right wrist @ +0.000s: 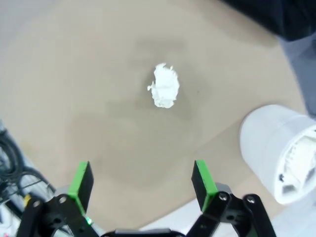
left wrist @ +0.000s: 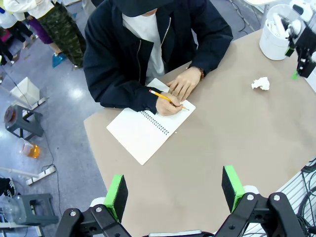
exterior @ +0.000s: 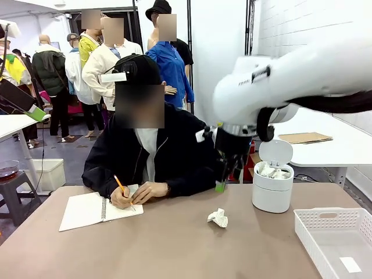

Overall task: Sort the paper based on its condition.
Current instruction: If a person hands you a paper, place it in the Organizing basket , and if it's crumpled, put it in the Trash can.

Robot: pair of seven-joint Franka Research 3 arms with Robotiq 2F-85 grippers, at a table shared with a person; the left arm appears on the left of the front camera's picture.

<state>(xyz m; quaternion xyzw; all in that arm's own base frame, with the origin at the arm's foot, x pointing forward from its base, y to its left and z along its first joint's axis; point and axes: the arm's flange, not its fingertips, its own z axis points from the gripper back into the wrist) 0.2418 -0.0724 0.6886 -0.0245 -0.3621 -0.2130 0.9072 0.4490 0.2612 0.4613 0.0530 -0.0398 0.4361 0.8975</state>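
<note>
One crumpled white paper (exterior: 218, 218) lies on the brown table right of centre, also seen in the left wrist view (left wrist: 260, 83) and the right wrist view (right wrist: 164, 86). My right gripper (exterior: 222, 185) hangs open a little above and behind it, close to the white bin. In its own view the right gripper (right wrist: 142, 180) has nothing between its green pads and the lump lies ahead of them. More crumpled paper (exterior: 273, 171) fills the open bin. My left gripper (left wrist: 174, 192) is open and empty, high over the table's near side.
The white bin (exterior: 271, 195) with its raised lid stands right of the lump. A white slotted basket (exterior: 325, 218) at the front right corner holds a flat white slip (exterior: 350, 264). A person across the table writes with a pencil in a spiral notebook (exterior: 87, 210).
</note>
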